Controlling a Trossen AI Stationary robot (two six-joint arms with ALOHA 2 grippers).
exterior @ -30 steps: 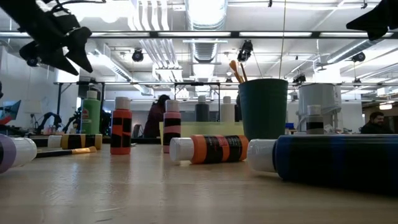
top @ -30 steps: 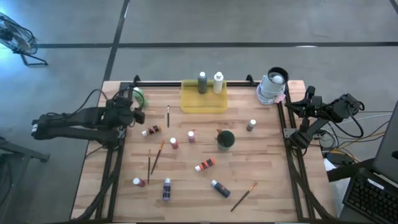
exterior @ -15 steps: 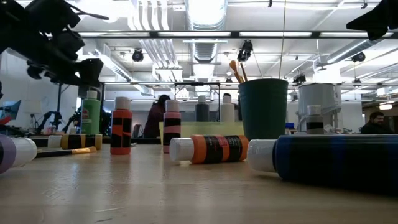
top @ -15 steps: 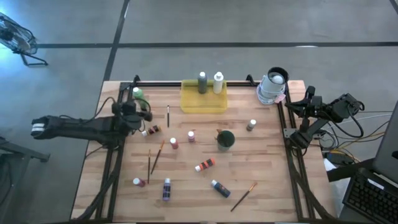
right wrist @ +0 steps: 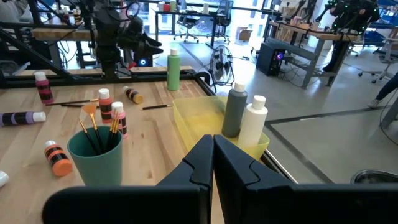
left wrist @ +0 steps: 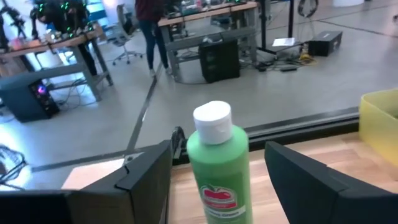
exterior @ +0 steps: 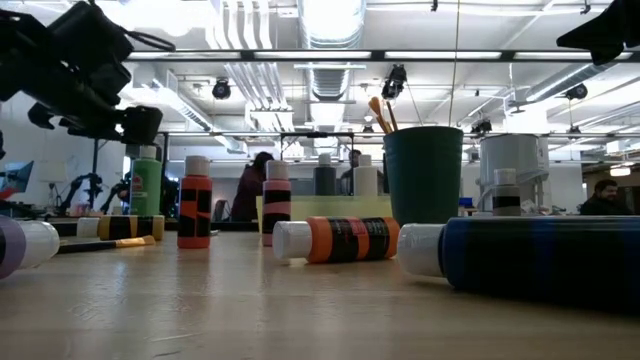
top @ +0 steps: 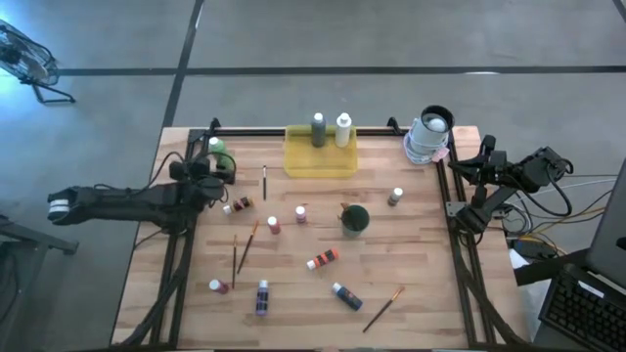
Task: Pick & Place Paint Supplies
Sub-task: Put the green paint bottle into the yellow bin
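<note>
Left claw: spread wide, nothing held, hanging above the table near its far-left corner, at the end of the left arm, which reaches in from the left edge. Green bottle: white-capped, upright, just beyond the left claw toward the far rail; in the left wrist view the green bottle stands centred in the gap between the two fingers, its long axis vertical and apart from both pads, so a short forward advance looks enough to bring the jaws around its body. Next along, lying on the table: a brown bottle, a thin paintbrush, two more brushes, and a scatter of small bottles toward the near edge, all nearer the left arm than the right. Yellow tray: at the far middle edge, already carrying a grey bottle and a white bottle, both upright; probable destination for the green one, lying to the right of it along the far rail. Green cup: right of centre, with brushes standing in it. Right claw: clenched on nothing, parked above the table's right edge, well apart from every bottle; the left arm is plainly the nearer.
</note>
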